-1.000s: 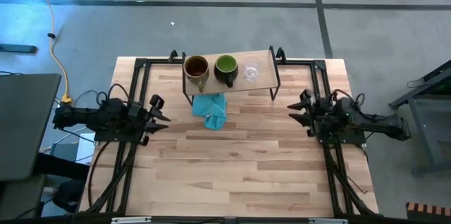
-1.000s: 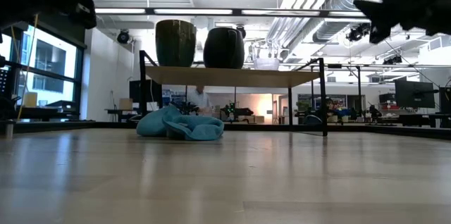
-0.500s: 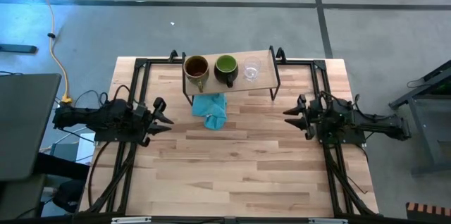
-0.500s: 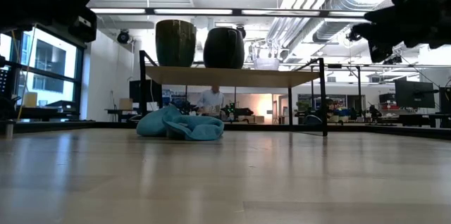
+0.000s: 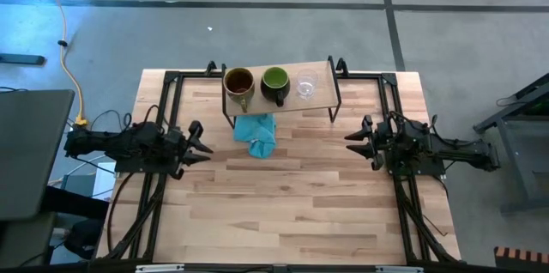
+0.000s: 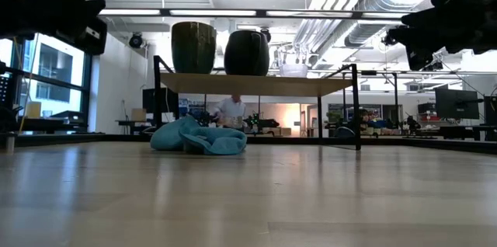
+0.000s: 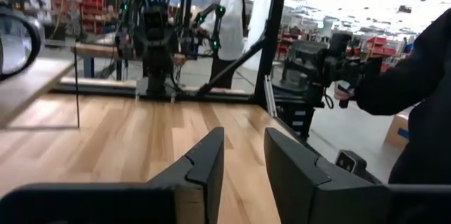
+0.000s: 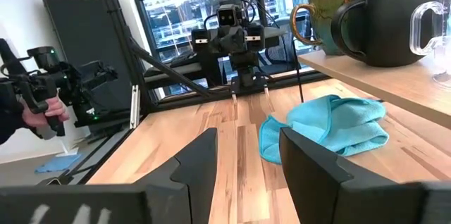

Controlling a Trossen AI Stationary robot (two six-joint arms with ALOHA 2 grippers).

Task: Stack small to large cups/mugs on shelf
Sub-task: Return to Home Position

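1. Finds the fingers [image 7: 204, 164] of the left gripper [image 5: 202, 142] parted, with nothing between them but bare table [image 5: 292, 213].
2. Finds the fingers [image 8: 201, 160] of the right gripper [image 5: 353, 142] likewise apart and empty.
3. Places the left gripper above the table's left side, pointing inward and well apart from the shelf [image 5: 324, 97]. Places the right gripper opposite, above the right side, pointing back toward the left one.
4. Puts all three cups on the shelf at the table's far edge, in one row: brown mug [image 5: 238, 81] at the left end, green mug [image 5: 274, 80] just beside it, glass cup [image 5: 306, 85] next, toward the right.
5. Shows each one upright, with both mug handles turned toward the near side.
6. Shows a teal cloth [image 5: 258, 132] crumpled on the table, its far part tucked under the shelf's near edge, below the two mugs.
7. Catches a person [image 7: 227, 27] in a white top standing beyond the table in the left wrist view, and a hand [image 8: 39, 115] holding a dark device at the edge of the right wrist view.
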